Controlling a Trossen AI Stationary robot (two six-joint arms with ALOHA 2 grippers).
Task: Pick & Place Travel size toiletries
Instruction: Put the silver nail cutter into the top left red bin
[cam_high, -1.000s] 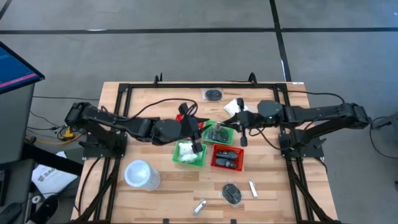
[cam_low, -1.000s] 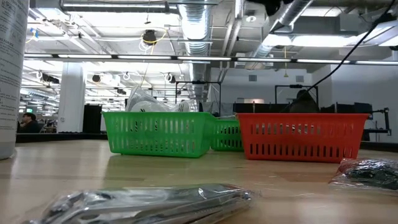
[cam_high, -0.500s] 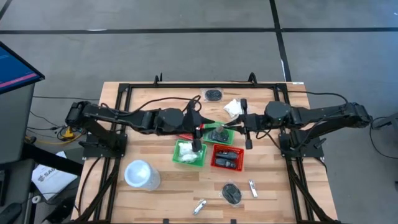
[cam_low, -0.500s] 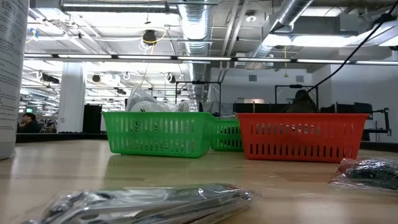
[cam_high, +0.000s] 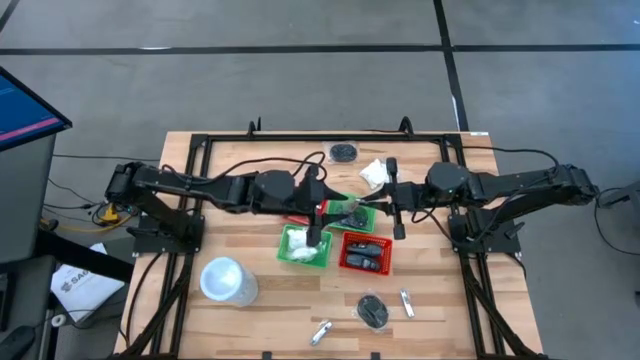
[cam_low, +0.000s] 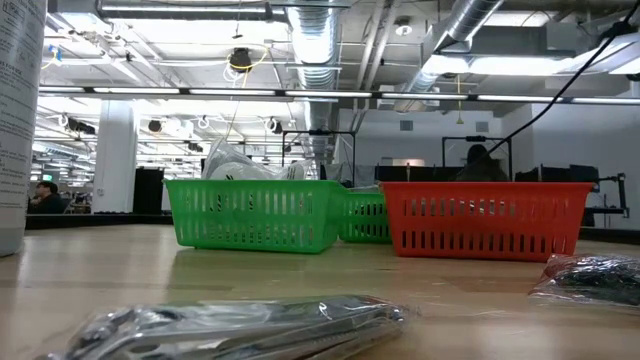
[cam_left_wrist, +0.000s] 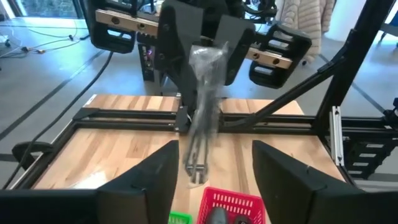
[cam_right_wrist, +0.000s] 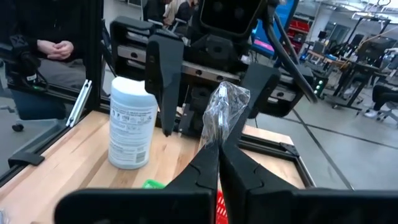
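Observation:
My right gripper (cam_right_wrist: 217, 158) is shut on a long clear-wrapped packet of silvery tubes (cam_left_wrist: 200, 112), held in the air above the baskets. My left gripper (cam_left_wrist: 214, 171) faces it from the table's left and is open. Its fingers stand on either side of the packet's free end (cam_left_wrist: 196, 171) with gaps showing. Below are a near green basket (cam_high: 303, 246) with white packets, a far green basket (cam_high: 350, 214) and a red basket (cam_high: 365, 253) with dark pieces. Loose on the table lie a black bundle (cam_high: 343, 152), a white packet (cam_high: 375, 172), another black bundle (cam_high: 373, 310) and silvery tubes (cam_high: 407, 302). My right gripper pinches one end of the clear-wrapped packet (cam_right_wrist: 219, 132) between its two shut fingers. The fingers come in about level from the table's right. The packet sticks out beyond the fingertips toward the left gripper, lifted clear of the baskets.
A large white cup (cam_high: 222, 280) stands near the table's front left. Another silvery tube (cam_high: 320, 333) lies by the near edge. A black frame rail (cam_high: 330, 133) runs along the far side. A seated person (cam_right_wrist: 56, 43) shows beyond the table.
My left arm has swung toward the far edge and its wrist has rolled, bringing the gripper round to face the right gripper. My right gripper has risen a little while keeping hold of the packet, which stays in the air.

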